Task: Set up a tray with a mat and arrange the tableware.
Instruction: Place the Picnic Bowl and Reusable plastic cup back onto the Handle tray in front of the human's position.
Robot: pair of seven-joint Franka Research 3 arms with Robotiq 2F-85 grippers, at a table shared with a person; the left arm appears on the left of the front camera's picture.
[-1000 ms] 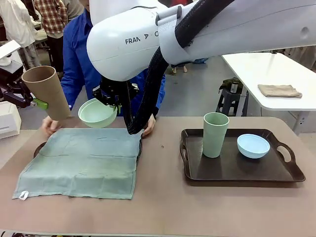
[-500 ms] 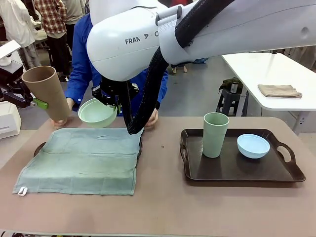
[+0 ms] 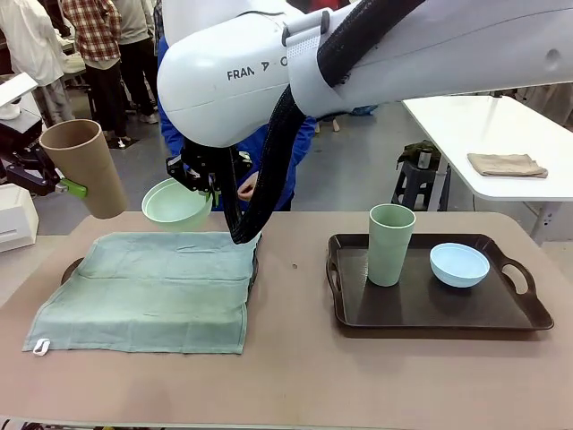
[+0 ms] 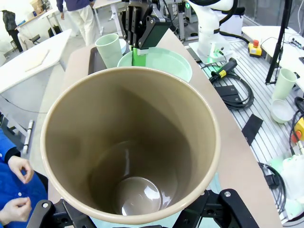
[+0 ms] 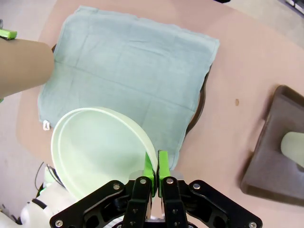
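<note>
On table (image 3: 295,376), two trays. Green mat (image 3: 152,291) covers left tray (image 3: 72,267); nothing on mat yet. Dark right tray (image 3: 430,313) carries sage green cup (image 3: 390,244), upright, with light blue bowl (image 3: 459,264) beside it.
Tan cup (image 3: 85,166) airborne and tilted at mat's far left corner, clamped by left gripper (image 3: 73,186).
Mint green bowl (image 3: 176,204) airborne over mat's far edge, rim pinched in right gripper (image 5: 155,166).
Step judged: mat laid, tableware placement in hand.
Next move: level each item, lower onto mat well apart, release.
</note>
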